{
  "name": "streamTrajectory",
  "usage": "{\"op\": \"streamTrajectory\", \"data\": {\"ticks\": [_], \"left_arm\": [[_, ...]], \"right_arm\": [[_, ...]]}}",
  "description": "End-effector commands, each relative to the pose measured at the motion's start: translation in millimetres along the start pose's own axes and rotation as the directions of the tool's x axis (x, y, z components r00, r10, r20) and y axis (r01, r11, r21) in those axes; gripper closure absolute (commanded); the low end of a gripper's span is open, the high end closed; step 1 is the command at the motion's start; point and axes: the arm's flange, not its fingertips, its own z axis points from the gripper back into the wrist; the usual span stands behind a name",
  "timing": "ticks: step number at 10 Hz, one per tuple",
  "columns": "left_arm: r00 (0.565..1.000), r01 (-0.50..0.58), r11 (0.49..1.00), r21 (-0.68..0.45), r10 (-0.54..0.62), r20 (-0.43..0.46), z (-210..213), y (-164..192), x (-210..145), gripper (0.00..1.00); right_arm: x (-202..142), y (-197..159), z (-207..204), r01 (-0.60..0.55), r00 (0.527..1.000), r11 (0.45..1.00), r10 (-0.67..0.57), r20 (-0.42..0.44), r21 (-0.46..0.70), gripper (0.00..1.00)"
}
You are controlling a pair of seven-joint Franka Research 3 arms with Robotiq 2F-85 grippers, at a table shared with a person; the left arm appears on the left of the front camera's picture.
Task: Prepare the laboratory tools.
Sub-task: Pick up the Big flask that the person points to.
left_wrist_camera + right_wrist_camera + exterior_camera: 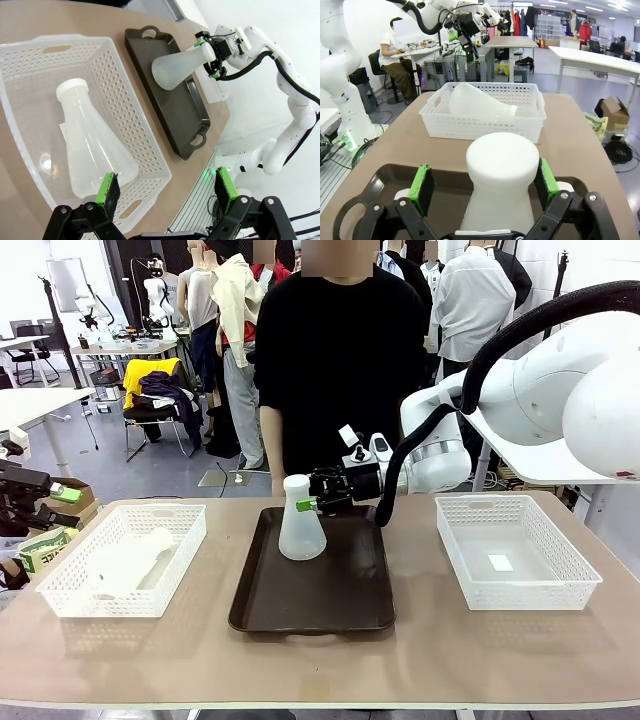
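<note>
Right gripper (484, 186) spread about the neck of the upright flask (301, 527).
Green pads (422, 187) flank the neck, not clamped on it. The flask stands near the back of the dark tray (350, 590), mid-table. Left gripper (167, 192) has fingers wide apart, holding nothing, beside the white basket (112, 95) at the left, where the second flask (92, 135) lies on its side.

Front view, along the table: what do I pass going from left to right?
Left white basket holding a lying flask → dark brown tray carrying an upright flask → right white basket.
</note>
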Motion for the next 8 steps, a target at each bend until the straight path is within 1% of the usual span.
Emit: {"op": "streamTrajectory", "data": {"ticks": [1, 5, 6, 7, 8], "left_arm": [[1.0, 0.004, 1.0, 0.003, -0.004, -0.004, 2, -1, 0, 0.0], [1.0, 0.004, 1.0, 0.003, -0.004, -0.004, 2, -1, 0, 0.0], [1.0, 0.004, 1.0, 0.003, -0.004, -0.004, 2, -1, 0, 0.0], [1.0, 0.004, 1.0, 0.003, -0.004, -0.004, 2, -1, 0, 0.0], [1.0, 0.004, 1.0, 0.003, -0.004, -0.004, 2, -1, 0, 0.0]], "right_arm": [[-2, -1, -1, -0.01, 1.0, 1.0, 0.01, 0.024, -0.01, 0.0], [-2, -1, -1, -0.01, 1.0, 1.0, 0.01, 0.024, -0.01, 0.0], [0, 0, 0, -0.001, 1.0, 1.0, 0.001, 0.0, 0.0, 0.0], [11, 5, 7, -0.003, 1.0, 1.0, 0.003, -0.025, 0.006, 0.0], [25, 12, 20, 0.0, 0.997, 1.0, -0.001, -0.081, -0.017, 0.0]]}}
